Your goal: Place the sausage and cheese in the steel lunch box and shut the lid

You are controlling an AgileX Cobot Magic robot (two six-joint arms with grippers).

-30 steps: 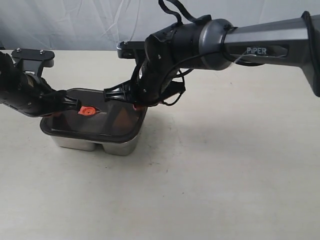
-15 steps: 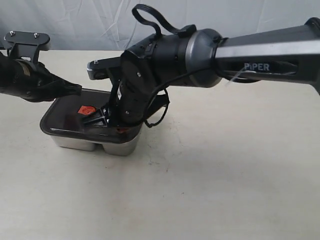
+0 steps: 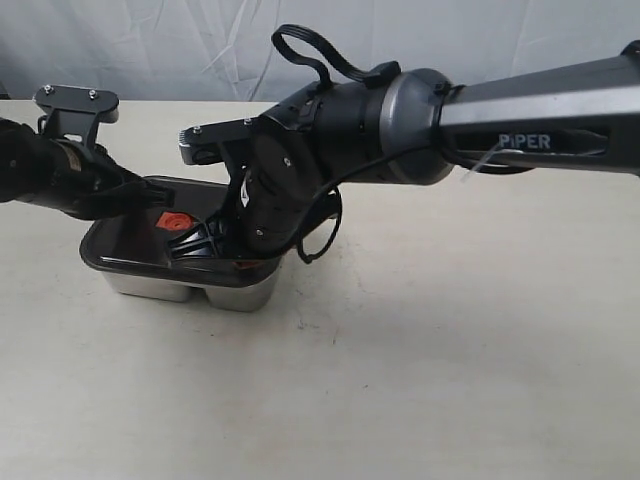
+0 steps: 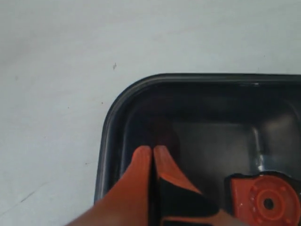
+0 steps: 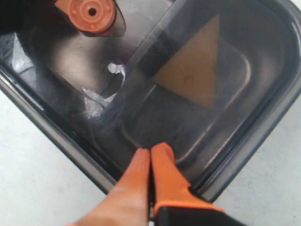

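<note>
The steel lunch box (image 3: pixel 190 288) stands on the table with the dark smoky lid (image 3: pixel 125 248) lying on top of it, orange valve (image 3: pixel 172 221) up. Seen through the lid (image 5: pixel 263 61), the cheese (image 5: pixel 190 70) is a dull orange wedge in one compartment. A faint reddish patch (image 4: pixel 162 134) lies under the lid (image 4: pixel 197 94); I cannot tell whether it is the sausage. My left gripper (image 4: pixel 153 149) is shut, tips on the lid near a corner, beside the valve (image 4: pixel 265 202). My right gripper (image 5: pixel 151 150) is shut too, tips pressed on the lid near its edge over the cheese compartment.
The box sits on a pale tabletop (image 3: pixel 420 360) with a wrinkled white backdrop (image 3: pixel 200 50) behind. My right arm's thick wrist (image 3: pixel 330 140) hangs over the right half of the box; the left arm (image 3: pixel 60 175) reaches in from the left.
My right gripper has swung left and down from the lid's far right edge onto the lid's front right part. The left gripper has lifted slightly and shifted on the lid.
</note>
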